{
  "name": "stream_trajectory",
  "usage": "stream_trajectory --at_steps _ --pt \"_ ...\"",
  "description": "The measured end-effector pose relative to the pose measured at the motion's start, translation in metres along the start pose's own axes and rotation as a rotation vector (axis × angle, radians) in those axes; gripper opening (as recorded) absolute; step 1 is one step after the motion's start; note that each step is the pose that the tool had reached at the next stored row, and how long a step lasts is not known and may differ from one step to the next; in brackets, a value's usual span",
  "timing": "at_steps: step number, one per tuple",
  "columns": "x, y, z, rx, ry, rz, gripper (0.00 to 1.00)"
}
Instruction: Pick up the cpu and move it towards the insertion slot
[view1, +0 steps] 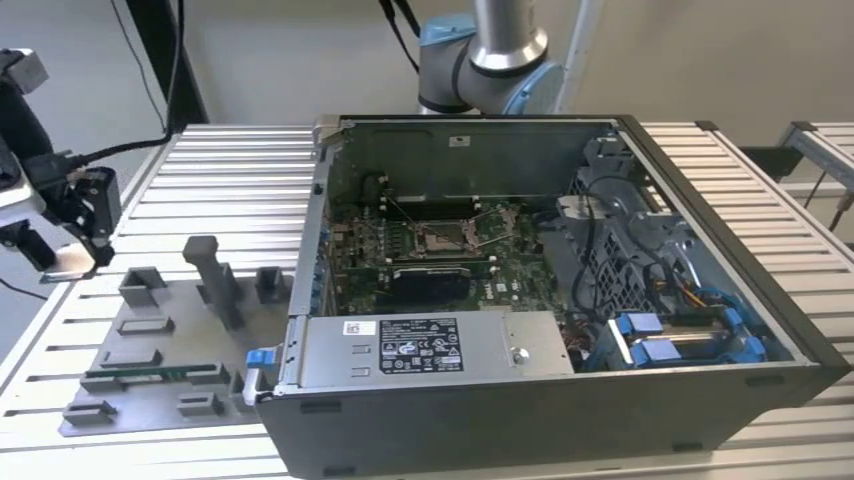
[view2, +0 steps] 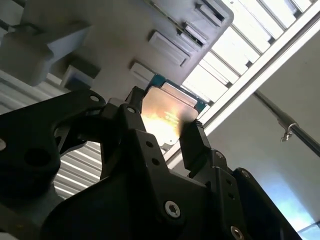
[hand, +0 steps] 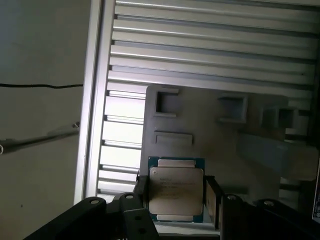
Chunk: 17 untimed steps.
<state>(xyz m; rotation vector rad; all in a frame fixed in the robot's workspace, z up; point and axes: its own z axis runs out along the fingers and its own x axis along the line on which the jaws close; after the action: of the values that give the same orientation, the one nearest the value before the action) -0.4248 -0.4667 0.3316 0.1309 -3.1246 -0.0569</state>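
Item: jaws, black, drawn in narrow and clamped on two opposite edges of the cpu (hand: 176, 195), which sits flat between them with its silvery lid facing the first wrist view. The edge grip leaves the lid and the underside untouched, likely to spare the contact face. Markings: faint print on the lid, not legible; a green board margin frames the lid. Below and to the right of the jaws in the exterior view: grey fixture tray (hand: 200, 115) with moulded recesses, evidently sized to park separate parts; the cpu looks clear of it, carried and not resting. A green memory stick (view1: 140, 375) lies in one of the tray's long recesses. Beneath the tray: slatted aluminium tabletop (hand: 210, 45). Well apart from the jaws, toward the exterior view's right: open computer case (view1: 747, 300), side panel off so the motherboard (view1: 400, 250) can be reached from above. On that board: insertion slot (view1: 441, 237), silver frame, brownish centre, vacant. Nearer edge of the case: power supply (view1: 534, 345) with a black-and-white label (view1: 420, 345), text too small to read.
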Motion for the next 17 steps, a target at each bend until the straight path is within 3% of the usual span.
stream_trajectory --at_steps 14,15,17 --pt "0.0008 0.0024 -0.0631 0.0001 0.0002 0.000 0.00" --pt "0.0008 0.0025 -0.0667 0.0000 0.0001 0.000 0.00" --pt "0.0008 0.0025 -0.0673 -0.0001 -0.0002 0.000 0.00"
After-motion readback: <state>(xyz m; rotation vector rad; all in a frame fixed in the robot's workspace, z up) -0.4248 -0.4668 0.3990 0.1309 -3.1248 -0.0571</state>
